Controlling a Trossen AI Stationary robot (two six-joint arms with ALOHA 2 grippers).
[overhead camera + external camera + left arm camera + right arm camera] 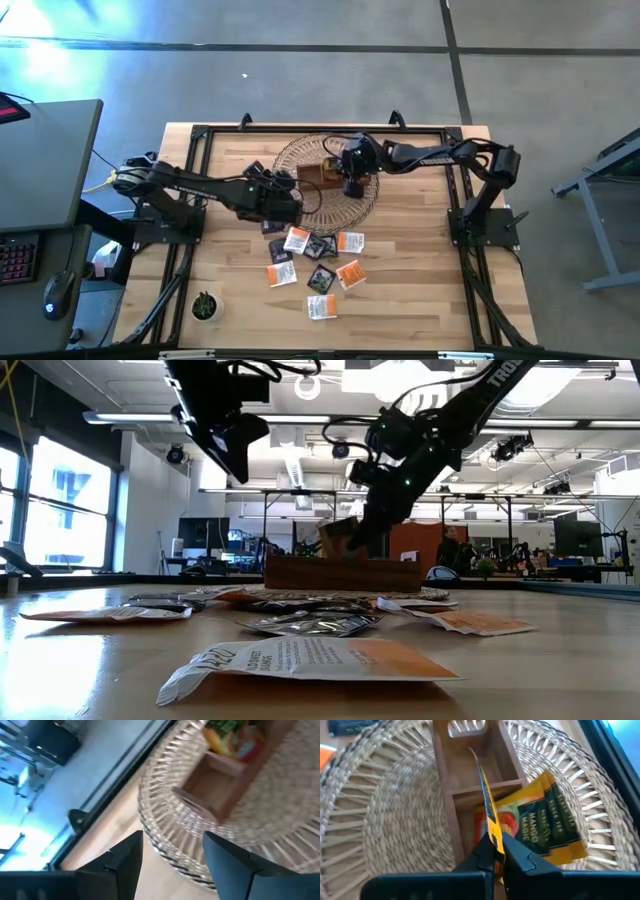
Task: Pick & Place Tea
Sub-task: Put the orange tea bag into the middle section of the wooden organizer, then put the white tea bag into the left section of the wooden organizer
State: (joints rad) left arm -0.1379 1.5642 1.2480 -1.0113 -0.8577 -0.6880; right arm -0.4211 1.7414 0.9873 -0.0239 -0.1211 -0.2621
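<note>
Over the wooden box (470, 780), the right gripper (496, 851) pinches one yellow tea sachet (487, 802) by its edge. Its two fingers are squeezed shut on the sachet, which stands up thin and straight above the middle part of the box. More yellow and green sachets (545, 825) already sit in the part of the box next to it, leaning out over the side. The part at the other end of the box looks bare.

The box rests inside a round woven basket (300, 160), which sits near the far edge of the table (420, 290), about in the middle.

Loose tea sachets (315, 262) lie flat on the table in a bunch, just in front of the basket and toward the near edge. Some are orange, some white, some dark. From the low view, one white and orange sachet (310, 660) lies closest to the near edge.

The left gripper (285, 203) hangs above the table at the left rim of the basket, close to the far end of the bunch. Its fingers (125, 862) are about half open and hold nothing.

A small green potted plant (206, 306) stands near the table's near left corner, well apart from the sachets.
</note>
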